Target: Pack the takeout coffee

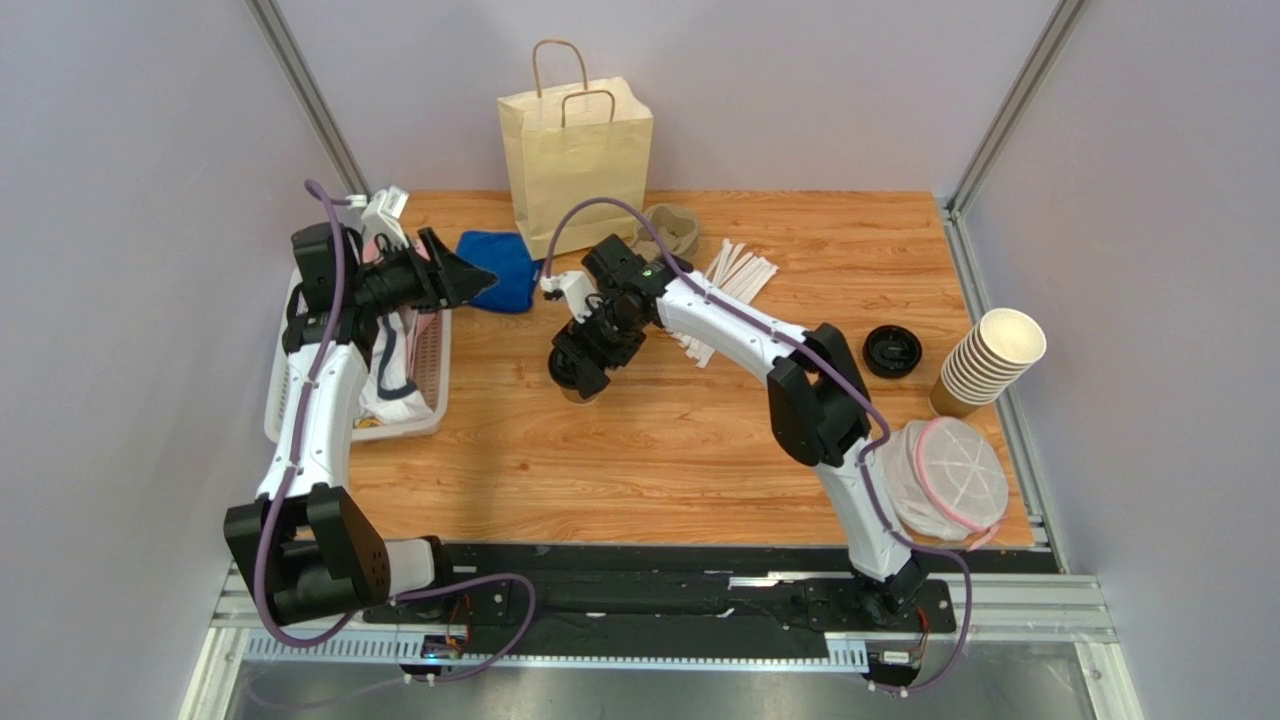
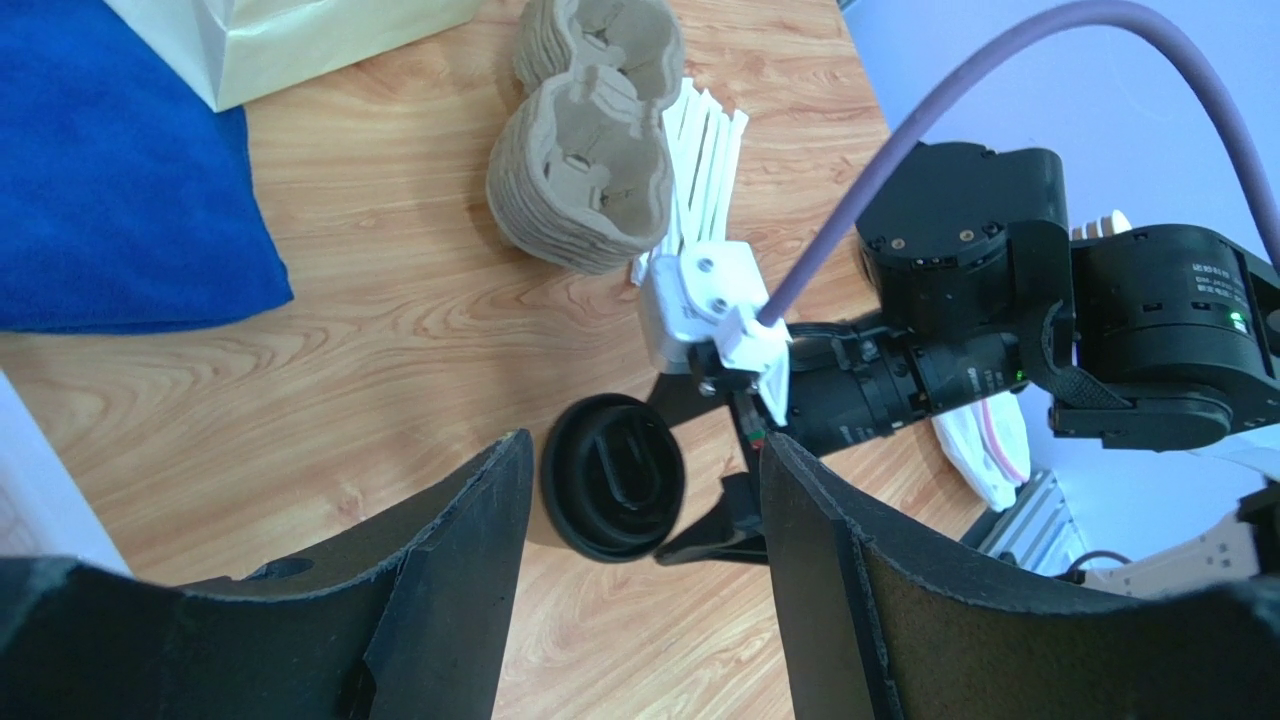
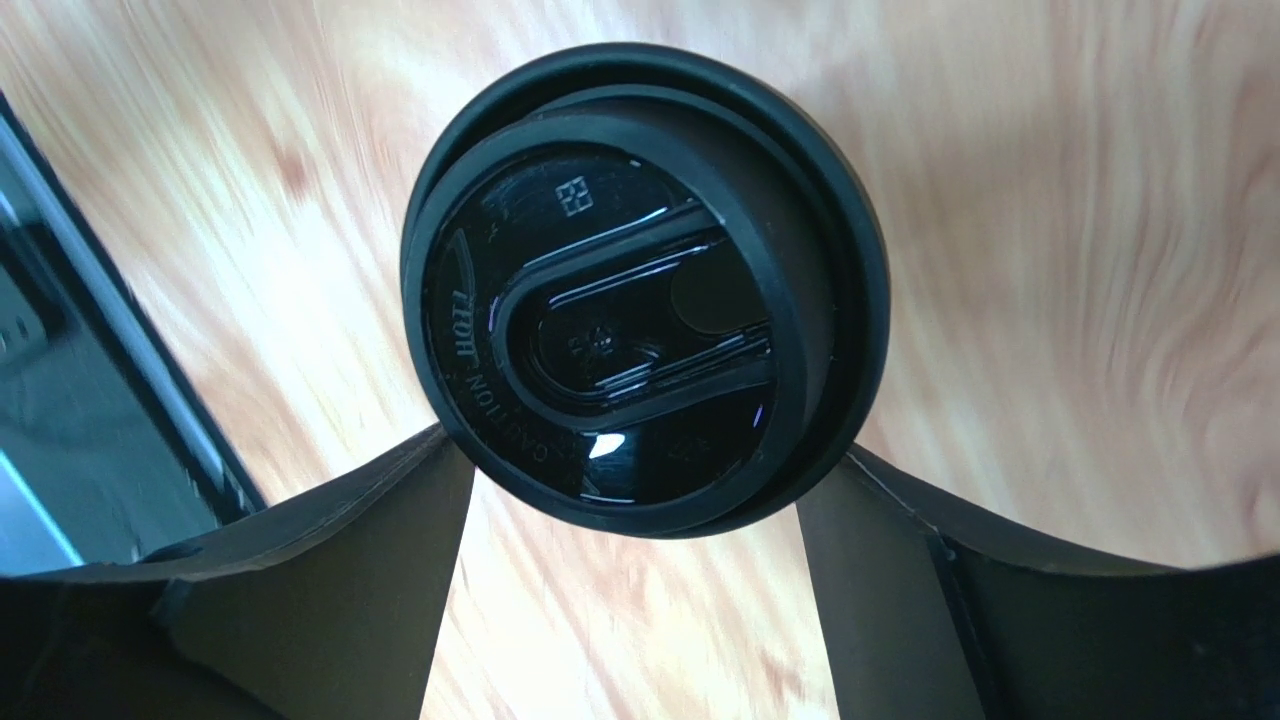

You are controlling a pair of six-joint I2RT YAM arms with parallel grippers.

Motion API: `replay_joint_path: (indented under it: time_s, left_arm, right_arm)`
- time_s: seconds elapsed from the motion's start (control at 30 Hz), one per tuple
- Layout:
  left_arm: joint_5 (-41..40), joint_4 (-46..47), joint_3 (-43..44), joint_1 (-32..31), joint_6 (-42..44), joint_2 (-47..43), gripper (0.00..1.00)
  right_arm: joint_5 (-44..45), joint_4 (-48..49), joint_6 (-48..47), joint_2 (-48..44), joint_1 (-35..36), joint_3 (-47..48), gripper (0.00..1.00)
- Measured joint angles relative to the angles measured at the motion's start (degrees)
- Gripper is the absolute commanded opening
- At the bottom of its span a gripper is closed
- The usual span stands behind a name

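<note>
The takeout coffee point(image 1: 583, 384), a small cup under a round black lid point(image 3: 639, 285), stands left of the table's middle. My right gripper point(image 1: 586, 360) reaches down over it. In the right wrist view its two fingers point(image 3: 376, 555) run under the lid's rim on either side and hold the cup's wall, which the lid hides. The left wrist view shows the same lid point(image 2: 613, 477), with one right finger point(image 2: 721, 533) against it. My left gripper point(image 1: 466, 281) hangs open in the air to the left, pointing at the cup, nothing between its fingers point(image 2: 451, 600).
A tan paper bag point(image 1: 576, 143) stands at the back, with a blue cloth point(image 1: 501, 270) and pulp cup carriers point(image 2: 586, 165) near it. White sticks point(image 1: 736, 278) lie behind the right arm. At right are a loose black lid point(image 1: 891, 350), stacked cups point(image 1: 992, 360) and a plastic bag point(image 1: 950, 477). A white basket point(image 1: 433, 383) sits at left.
</note>
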Motion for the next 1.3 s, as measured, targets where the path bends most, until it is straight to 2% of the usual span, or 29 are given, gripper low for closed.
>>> replay_joint_path:
  time_s: [0.23,0.37,0.5,0.63,0.8,0.97,1.13,1.17,1.3]
  left_arm:
    - [-0.1,-1.5,-1.0,1.4,0.6,-1.4,0.66]
    - [-0.1,-2.9,-2.3,1.9,1.0,-3.6,0.66]
    - [-0.2,-3.8,-2.7,2.4,1.7,-5.5,0.65]
    - [1.0,-4.1,-2.8,2.5,2.3,-6.6,0.63]
    - [2.6,-9.6,-2.0,2.5,6.8,-7.2,0.62]
    - [2.3,-21.4,2.1,2.5,16.8,-9.2,0.62]
    - [1.7,-28.4,5.4,2.5,21.7,-12.4,0.61]
    - [1.7,-29.1,5.4,2.5,21.9,-13.2,0.61]
    - [3.3,-31.9,5.4,2.5,22.2,-14.7,0.61]
  right_arm:
    - [0.0,1.3,4.0,9.1,0.5,14.0,0.84]
    - [0.0,1.6,5.5,11.5,0.5,18.0,0.85]
    - [-0.7,0.9,5.8,9.9,-0.3,17.3,0.88]
    - [-2.6,-1.1,6.1,3.1,-2.9,13.3,0.87]
    - [-1.9,-2.0,5.7,-6.8,-8.5,12.9,0.83]
    - [-0.1,-1.9,4.9,-13.0,-13.1,11.0,0.81]
    - [1.0,-2.8,2.8,-11.9,-13.8,10.0,0.74]
    - [1.1,-3.4,2.4,-11.0,-13.8,10.4,0.69]
    - [1.5,-5.2,1.6,-7.9,-13.8,11.6,0.6]
